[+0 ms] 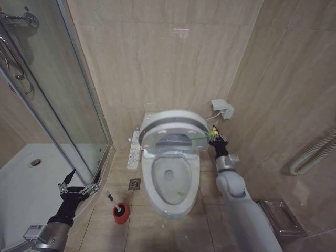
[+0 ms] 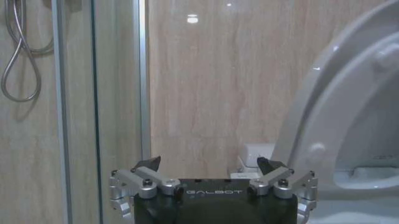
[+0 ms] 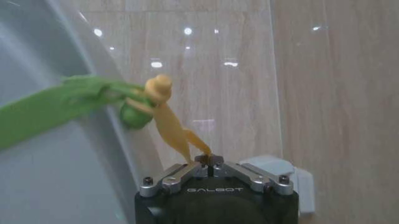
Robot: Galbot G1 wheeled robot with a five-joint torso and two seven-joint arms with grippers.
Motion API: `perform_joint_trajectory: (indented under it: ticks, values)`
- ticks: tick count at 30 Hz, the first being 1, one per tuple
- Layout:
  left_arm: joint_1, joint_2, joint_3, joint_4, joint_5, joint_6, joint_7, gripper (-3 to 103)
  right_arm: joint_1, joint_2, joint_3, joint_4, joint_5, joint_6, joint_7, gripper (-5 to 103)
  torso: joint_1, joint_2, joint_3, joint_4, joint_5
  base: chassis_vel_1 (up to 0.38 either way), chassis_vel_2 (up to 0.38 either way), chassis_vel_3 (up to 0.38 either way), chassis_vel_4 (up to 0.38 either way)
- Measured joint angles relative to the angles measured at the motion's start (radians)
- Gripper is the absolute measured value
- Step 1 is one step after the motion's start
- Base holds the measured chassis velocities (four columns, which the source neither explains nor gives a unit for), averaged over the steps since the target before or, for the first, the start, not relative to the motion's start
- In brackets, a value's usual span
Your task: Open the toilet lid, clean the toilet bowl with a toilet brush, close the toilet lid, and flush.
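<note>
Our left gripper [image 1: 79, 181] hangs open and idle by the glass shower door [image 1: 52, 105]. Just beside it on the floor, the thin white-handled toilet brush [image 1: 113, 200] stands in its small red round holder [image 1: 121, 214], untouched. The white ceramic toilet bowl [image 1: 170, 197] sits exposed. The large smooth white plastic toilet lid [image 1: 173, 123] is up. Our right gripper [image 3: 209, 161] pinches the yellow cord of the green-yellow tag [image 3: 56, 105]. We should keep the pull steady and ease the lid back before letting go.
</note>
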Motion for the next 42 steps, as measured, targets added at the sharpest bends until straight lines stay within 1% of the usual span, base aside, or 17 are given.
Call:
perform_joint_trajectory:
  ticks: [1,5,6,10,11,14,18,25,28,31,35,42]
  values:
    - [0.000,0.000,0.000,0.000,0.000,0.000,0.000,100,0.000,0.000,0.000,0.000,0.000,0.000,0.000,1,0.000,0.000,0.000,0.0000,0.0000,0.000,0.000,0.000,0.000]
    - [0.000,0.000,0.000,0.000,0.000,0.000,0.000,100,0.105,-0.020,-0.015,-0.075,0.001,-0.003,-0.002,1,0.000,0.000,0.000,0.0004,0.0003,0.000,0.000,0.000,0.000]
    - [0.000,0.000,0.000,0.000,0.000,0.000,0.000,100,0.105,-0.020,-0.015,-0.075,0.001,-0.003,-0.002,1,0.000,0.000,0.000,0.0004,0.0003,0.000,0.000,0.000,0.000]
    - [0.000,0.000,0.000,0.000,0.000,0.000,0.000,100,0.181,-0.058,-0.031,-0.123,0.006,-0.002,-0.014,1,0.000,0.000,0.000,0.0006,0.0004,0.000,0.000,0.000,0.000]
    - [0.000,0.000,0.000,0.000,0.000,0.000,0.000,100,0.181,-0.058,-0.031,-0.123,0.006,-0.002,-0.014,1,0.000,0.000,0.000,0.0006,0.0004,0.000,0.000,0.000,0.000]
    - [0.000,0.000,0.000,0.000,0.000,0.000,0.000,100,0.225,-0.096,-0.046,-0.156,0.027,-0.002,-0.020,1,0.000,0.000,0.000,0.0003,0.0005,0.000,0.000,0.000,0.000]
    - [0.000,0.000,0.000,0.000,0.000,0.000,0.000,100,0.268,-0.120,-0.067,-0.203,0.040,-0.001,-0.026,1,0.000,0.000,0.000,0.0004,0.0005,0.000,0.000,0.000,0.000]
    - [0.000,0.000,0.000,0.000,0.000,0.000,0.000,100,0.320,-0.116,-0.097,-0.261,0.056,-0.002,-0.025,1,0.000,0.000,0.000,0.0003,0.0005,0.000,0.000,0.000,0.000]
    - [0.000,0.000,0.000,0.000,0.000,0.000,0.000,100,0.357,-0.095,-0.121,-0.285,0.056,-0.010,-0.017,1,0.000,0.000,0.000,0.0003,0.0004,0.000,0.000,0.000,0.000]
    - [0.000,0.000,0.000,0.000,0.000,0.000,0.000,100,0.374,-0.085,-0.136,-0.290,0.056,-0.017,-0.008,1,0.000,0.000,0.000,-0.0003,0.0002,0.000,0.000,0.000,0.000]
    - [0.000,0.000,0.000,0.000,0.000,0.000,0.000,100,0.396,-0.075,-0.153,-0.297,0.050,-0.022,0.001,1,0.000,0.000,0.000,-0.0003,0.0003,0.000,0.000,0.000,0.000]
    - [0.000,0.000,0.000,0.000,0.000,0.000,0.000,100,0.422,-0.086,-0.172,-0.303,0.031,-0.021,0.001,1,0.000,0.000,0.000,0.0003,0.0004,0.000,0.000,0.000,0.000]
